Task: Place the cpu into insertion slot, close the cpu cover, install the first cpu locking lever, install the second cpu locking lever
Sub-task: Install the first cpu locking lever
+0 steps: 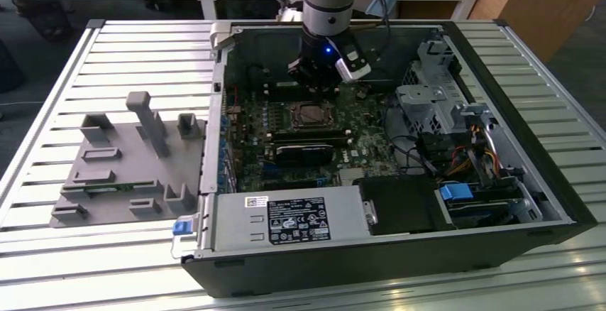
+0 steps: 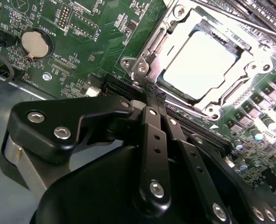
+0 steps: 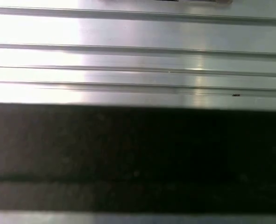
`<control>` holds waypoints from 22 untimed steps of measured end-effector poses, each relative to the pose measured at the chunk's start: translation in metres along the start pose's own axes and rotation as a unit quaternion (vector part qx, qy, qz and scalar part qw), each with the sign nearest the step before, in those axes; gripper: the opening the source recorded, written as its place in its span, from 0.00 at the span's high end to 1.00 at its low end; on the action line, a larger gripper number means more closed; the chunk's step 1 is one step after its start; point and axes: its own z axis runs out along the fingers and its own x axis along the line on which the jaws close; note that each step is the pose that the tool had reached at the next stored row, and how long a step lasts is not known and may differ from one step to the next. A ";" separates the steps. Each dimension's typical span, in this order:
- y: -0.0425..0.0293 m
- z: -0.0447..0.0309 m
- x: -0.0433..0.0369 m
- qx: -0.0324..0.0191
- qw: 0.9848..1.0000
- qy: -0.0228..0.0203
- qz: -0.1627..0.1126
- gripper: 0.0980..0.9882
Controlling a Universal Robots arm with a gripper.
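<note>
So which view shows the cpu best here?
The second wrist view: the cpu sits close up in its socket, framed by the cpu cover. In the exterior view it is a small square on the motherboard. The first wrist view faces metal slats.

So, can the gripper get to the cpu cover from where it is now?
Probably yes. The gripper hangs right beside the cpu cover inside the open computer case, with nothing between them in the second wrist view.

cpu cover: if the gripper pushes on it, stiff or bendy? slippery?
The cpu cover looks like a thin metal frame around an open window, so it probably flexes under an off-centre push. Its shiny surface suggests the gripper could skid on it. It lies down around the cpu, apparently held at one edge, so it would likely swing rather than slide.
</note>
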 end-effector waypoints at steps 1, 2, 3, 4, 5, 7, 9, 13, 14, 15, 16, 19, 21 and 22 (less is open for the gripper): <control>0.0000 -0.0001 0.0000 0.000 1.000 0.000 0.000 0.97; -0.0001 -0.0001 0.0000 0.000 1.000 0.000 0.000 0.97; -0.0001 -0.0001 0.0000 0.001 1.000 0.000 0.000 0.97; -0.0001 0.0000 0.0000 0.001 1.000 0.000 0.000 0.97; -0.0001 0.0002 0.0000 0.001 1.000 0.000 0.000 0.97; -0.0001 0.0006 0.0001 0.002 1.000 0.000 0.000 0.97; -0.0002 0.0009 0.0001 0.003 1.000 0.000 0.000 0.97; -0.0002 0.0016 0.0001 0.005 1.000 0.000 0.000 0.97; -0.0002 0.0017 0.0001 0.005 1.000 0.000 0.000 0.97; -0.0002 0.0017 0.0001 0.005 1.000 0.000 0.000 0.97; -0.0002 0.0017 0.0001 0.005 1.000 0.000 0.000 0.97; -0.0001 0.0010 0.0000 0.005 1.000 0.000 0.000 0.97; 0.0000 0.0006 0.0000 0.005 1.000 0.000 0.000 0.97; -0.0001 0.0005 0.0000 0.005 1.000 0.000 0.000 0.97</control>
